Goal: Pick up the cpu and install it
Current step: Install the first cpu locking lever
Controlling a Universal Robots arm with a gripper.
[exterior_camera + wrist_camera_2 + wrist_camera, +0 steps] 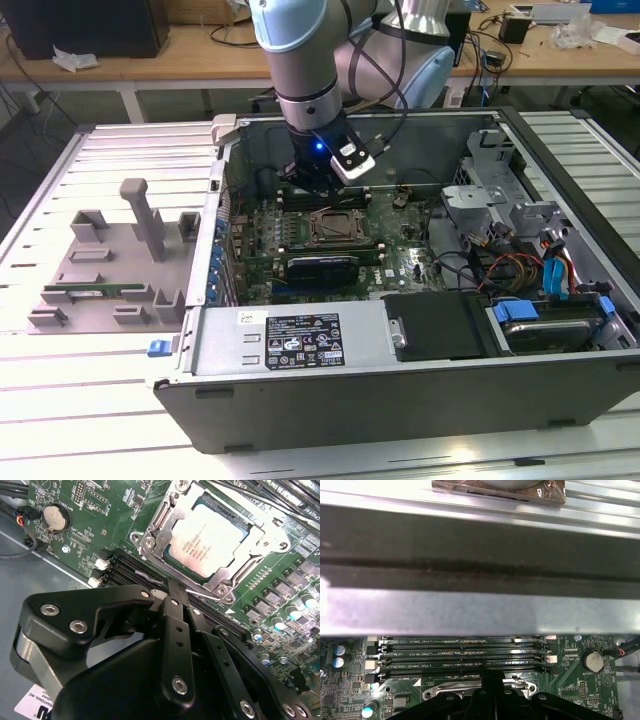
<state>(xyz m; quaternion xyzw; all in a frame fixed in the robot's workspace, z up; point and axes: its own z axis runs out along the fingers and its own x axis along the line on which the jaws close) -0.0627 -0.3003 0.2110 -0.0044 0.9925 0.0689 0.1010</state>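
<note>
The cpu (212, 540) lies flat in the socket frame (150, 539). The pincer (172, 585) is closed and empty, just beside it, above the memory slots (465, 652). I judge any lift must go straight, without brushing them.

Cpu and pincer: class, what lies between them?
In the second wrist view, the socket frame's metal rim lies between the cpu and the pincer.

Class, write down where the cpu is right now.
In the second wrist view, the cpu sits within the metal socket frame on the green motherboard, next to the black memory slots.
</note>
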